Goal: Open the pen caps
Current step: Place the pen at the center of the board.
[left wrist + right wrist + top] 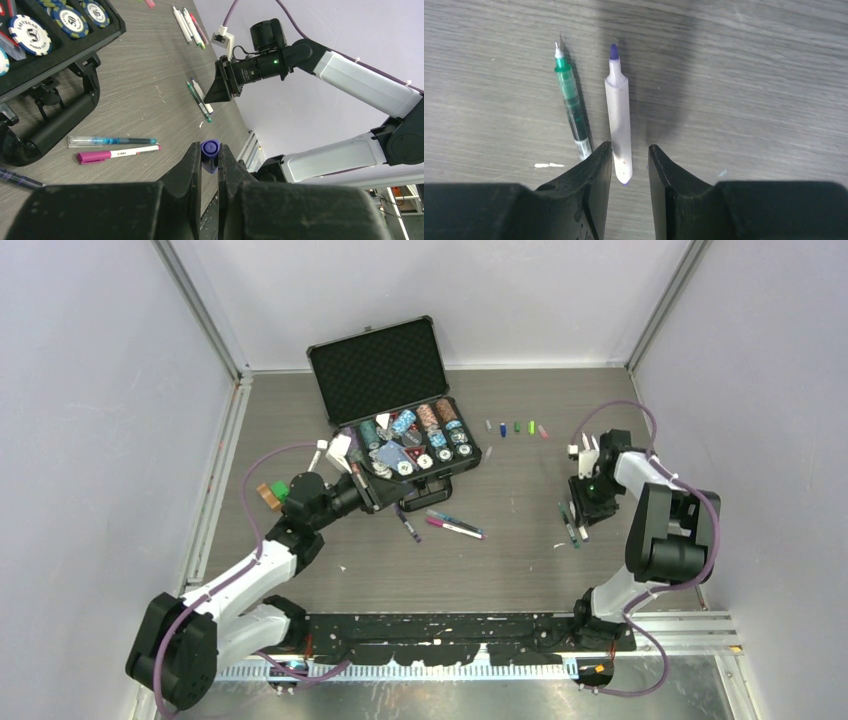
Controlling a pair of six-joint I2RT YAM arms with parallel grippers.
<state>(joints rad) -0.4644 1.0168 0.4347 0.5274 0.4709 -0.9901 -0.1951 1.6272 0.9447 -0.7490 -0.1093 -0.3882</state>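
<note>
While left pincer pinches purple cap, purple-tipped white pen lies uncapped.

A purple cap, off its pen, sits pinched between the left gripper's fingers. A white-barrelled pen with a bare purple tip lies flat, parallel to and just beside an uncapped green pen. Five loose caps lie in a row well apart from them, and a pink-capped pen lies beside a teal pen.
</note>
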